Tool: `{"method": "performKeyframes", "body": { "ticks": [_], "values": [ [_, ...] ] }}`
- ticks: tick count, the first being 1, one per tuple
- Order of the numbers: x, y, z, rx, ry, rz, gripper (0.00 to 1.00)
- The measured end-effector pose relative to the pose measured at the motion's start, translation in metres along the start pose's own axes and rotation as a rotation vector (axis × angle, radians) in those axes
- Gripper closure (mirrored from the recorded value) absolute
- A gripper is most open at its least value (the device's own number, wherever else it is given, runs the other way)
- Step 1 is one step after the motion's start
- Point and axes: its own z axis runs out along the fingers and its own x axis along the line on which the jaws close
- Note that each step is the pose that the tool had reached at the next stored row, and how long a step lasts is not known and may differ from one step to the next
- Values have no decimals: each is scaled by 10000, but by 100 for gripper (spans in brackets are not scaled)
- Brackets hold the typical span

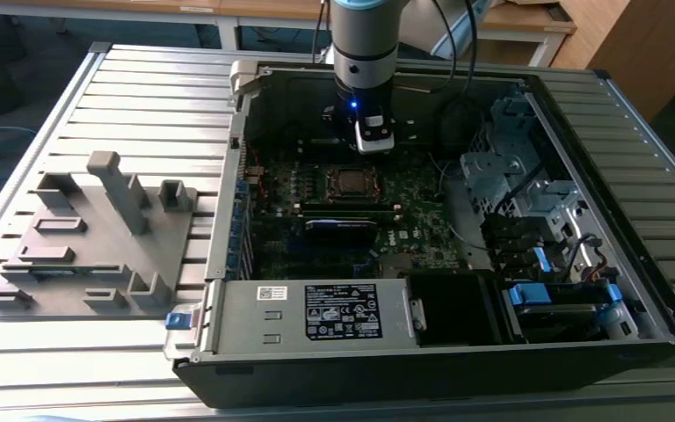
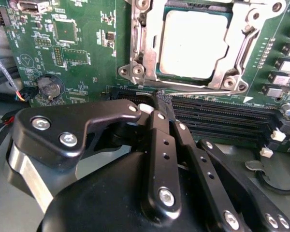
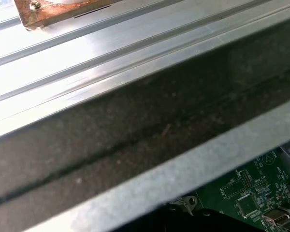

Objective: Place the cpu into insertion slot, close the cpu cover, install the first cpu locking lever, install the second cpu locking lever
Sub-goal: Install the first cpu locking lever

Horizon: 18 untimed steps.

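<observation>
One cpu (image 2: 193, 43) just beyond gripper (image 2: 163, 100)

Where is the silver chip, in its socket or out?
In: the cpu lies flat, ringed by the cpu cover and its silvery frame.

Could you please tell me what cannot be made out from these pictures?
Second wrist view: the cpu and cpu cover are cut off by the picture's edge.
Same view: the claw hides whether it touches the locking lever.
Exterior view: the insertion slot is too small to judge its levers.
First wrist view: the case wall blocks most of the motherboard.
</observation>
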Motion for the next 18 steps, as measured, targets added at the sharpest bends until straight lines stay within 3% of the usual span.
{"method": "performKeyframes", "body": {
  "ticks": [12,18],
  "values": [
    [36,-11,-2,-26,-61,-9,89],
    [41,-15,14,-60,-158,-25,89]
  ]
}}
